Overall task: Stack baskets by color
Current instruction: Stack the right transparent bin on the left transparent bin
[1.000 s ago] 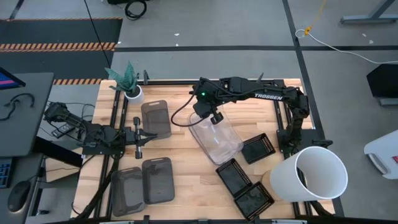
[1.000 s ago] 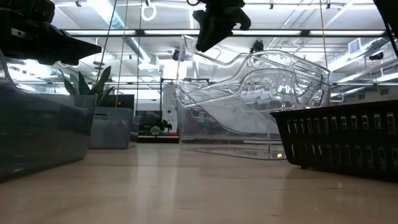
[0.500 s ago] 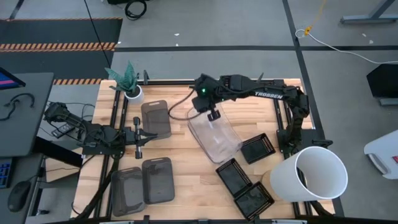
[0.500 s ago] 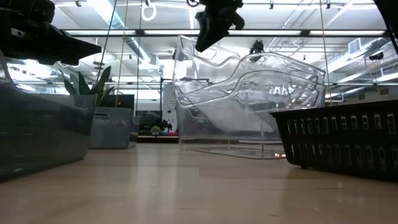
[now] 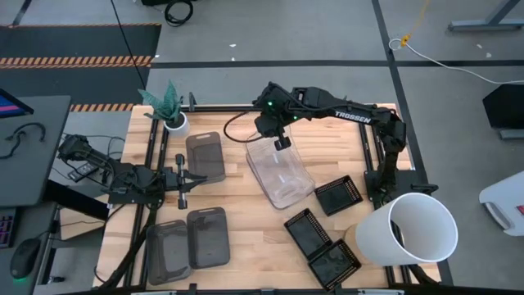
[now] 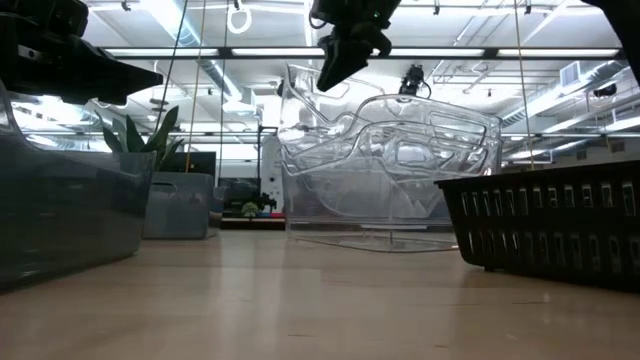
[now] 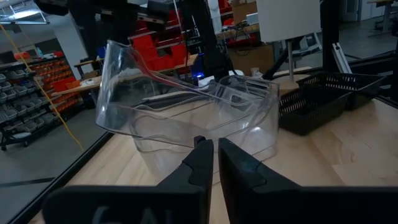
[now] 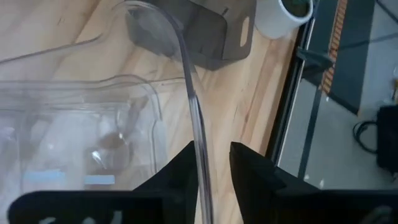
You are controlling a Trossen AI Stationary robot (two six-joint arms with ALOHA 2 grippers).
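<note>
High view: right gripper [image 5: 282,142] sits on the far rim of the clear basket [image 5: 281,174] mid-table; left gripper [image 5: 181,174] is parked at the left, beside a grey basket [image 5: 205,156].
Low view: clear basket tilted, one end raised.
Left wrist view: left fingers [image 7: 198,163] pressed together, holding nothing.
Right wrist view: right fingers [image 8: 246,163] straddle the clear wall, a gap visible only on the right side, not clamped tight.
</note>
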